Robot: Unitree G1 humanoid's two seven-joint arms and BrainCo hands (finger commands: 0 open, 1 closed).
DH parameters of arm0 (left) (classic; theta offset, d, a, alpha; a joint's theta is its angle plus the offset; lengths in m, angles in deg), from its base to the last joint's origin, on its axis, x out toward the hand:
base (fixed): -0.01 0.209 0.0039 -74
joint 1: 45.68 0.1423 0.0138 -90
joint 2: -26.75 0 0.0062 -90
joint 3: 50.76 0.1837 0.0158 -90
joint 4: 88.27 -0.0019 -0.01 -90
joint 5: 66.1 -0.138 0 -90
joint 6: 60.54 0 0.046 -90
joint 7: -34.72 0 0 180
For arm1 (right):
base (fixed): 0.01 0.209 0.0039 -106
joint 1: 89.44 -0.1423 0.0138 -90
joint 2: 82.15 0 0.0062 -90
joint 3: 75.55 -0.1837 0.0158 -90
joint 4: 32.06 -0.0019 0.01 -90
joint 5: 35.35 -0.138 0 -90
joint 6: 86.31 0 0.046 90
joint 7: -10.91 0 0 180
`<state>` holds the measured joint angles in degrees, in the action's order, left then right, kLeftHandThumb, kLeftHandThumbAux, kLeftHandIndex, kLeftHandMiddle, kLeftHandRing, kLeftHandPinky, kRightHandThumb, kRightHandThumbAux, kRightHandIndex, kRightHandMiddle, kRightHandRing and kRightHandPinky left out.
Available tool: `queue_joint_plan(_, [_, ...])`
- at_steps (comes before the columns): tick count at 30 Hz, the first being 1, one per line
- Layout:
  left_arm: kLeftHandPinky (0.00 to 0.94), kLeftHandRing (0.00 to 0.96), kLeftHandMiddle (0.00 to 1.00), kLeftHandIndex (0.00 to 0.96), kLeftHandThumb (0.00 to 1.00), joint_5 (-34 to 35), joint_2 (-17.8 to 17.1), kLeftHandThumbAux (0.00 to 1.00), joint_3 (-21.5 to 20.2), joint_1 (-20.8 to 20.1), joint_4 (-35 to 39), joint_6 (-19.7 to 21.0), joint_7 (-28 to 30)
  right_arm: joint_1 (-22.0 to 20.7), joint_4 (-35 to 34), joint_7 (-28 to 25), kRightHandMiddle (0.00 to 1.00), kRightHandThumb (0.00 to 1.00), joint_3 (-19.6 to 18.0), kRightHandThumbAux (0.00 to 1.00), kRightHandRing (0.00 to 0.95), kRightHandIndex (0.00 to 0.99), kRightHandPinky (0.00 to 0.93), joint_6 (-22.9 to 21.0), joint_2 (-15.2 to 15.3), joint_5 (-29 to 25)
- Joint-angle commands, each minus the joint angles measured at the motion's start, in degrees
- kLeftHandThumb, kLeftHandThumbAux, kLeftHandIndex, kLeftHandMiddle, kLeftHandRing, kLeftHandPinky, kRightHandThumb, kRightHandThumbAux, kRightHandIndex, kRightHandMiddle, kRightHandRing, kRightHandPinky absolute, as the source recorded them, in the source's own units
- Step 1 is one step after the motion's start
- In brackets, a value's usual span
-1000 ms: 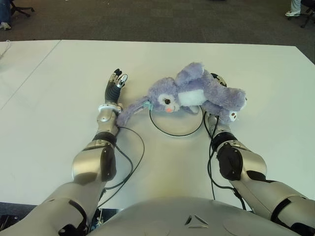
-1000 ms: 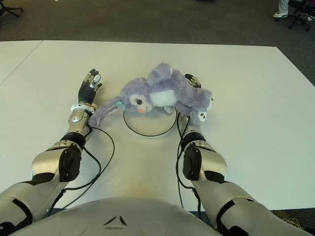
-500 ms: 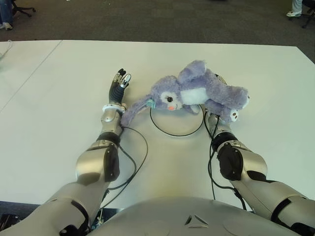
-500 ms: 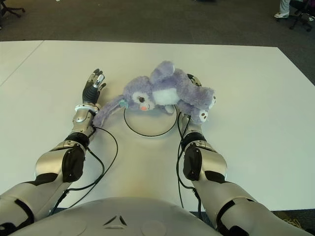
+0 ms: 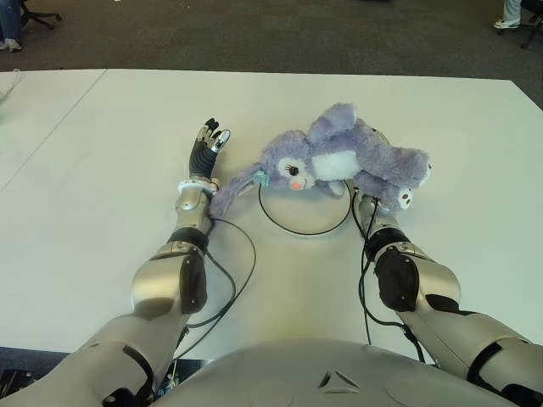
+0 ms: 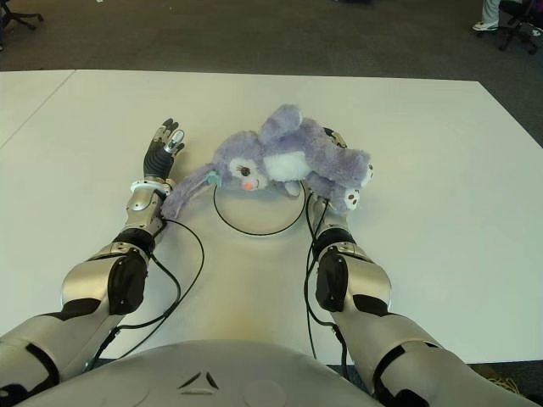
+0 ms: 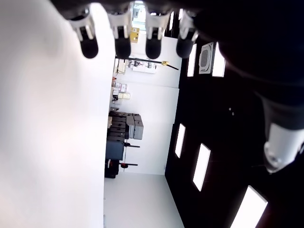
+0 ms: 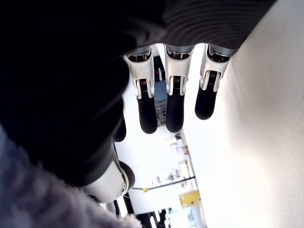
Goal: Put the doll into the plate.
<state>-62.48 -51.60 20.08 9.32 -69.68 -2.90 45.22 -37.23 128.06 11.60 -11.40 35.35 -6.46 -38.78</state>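
Left eye view first: the doll [image 5: 344, 163], a purple plush rabbit, is seen lying on its side across the far rim of the plate [image 5: 304, 222], a flat round plate with a dark edge set near the middle of the white table [image 5: 102, 170]. Its head is turned toward the robot's left, one long ear trailing off the plate onto the table toward the left wrist, and its feet are pointed to the right. The right hand [image 6: 333, 140] is mostly hidden under and behind the doll's body, at the plate's right side; in the right wrist view its fingers [image 8: 174, 95] are shown stretched out straight and side by side, with purple fur at the frame's corner, and nothing is seen gripped. The left hand [image 5: 204, 150] is seen just left of the doll's ear, toward the table's left half, its fingers [image 7: 122, 35] extended and relaxed, nothing held. Dark carpet is visible beyond the far edge of the table.
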Motion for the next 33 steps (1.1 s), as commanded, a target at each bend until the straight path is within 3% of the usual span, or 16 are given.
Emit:
queue_joint_plan(1, [0.027,0.003,0.01,0.004,0.0,-1.8,6.02,0.57,1.53,10.84,-6.5,5.74,-2.13,14.15,7.87,1.2,0.227,0.501,-0.43,0.861,0.207,0.284,0.212,-7.01,-2.63,-0.39])
queue_joint_plan(22, [0.033,0.015,0.023,0.019,0.0,-2.63,5.75,0.546,1.58,10.56,-6.42,5.96,-2.68,14.15,7.86,0.64,0.221,0.452,-0.66,0.863,0.202,0.266,0.194,-7.11,-2.7,-0.75])
queue_joint_plan(33, [0.024,0.012,0.021,0.015,0.0,-2.9,5.53,0.564,1.52,10.53,-6.6,6.7,-2.76,14.04,7.89,0.87,0.223,0.482,-0.79,0.854,0.202,0.272,0.196,-7.44,-2.78,-0.88])
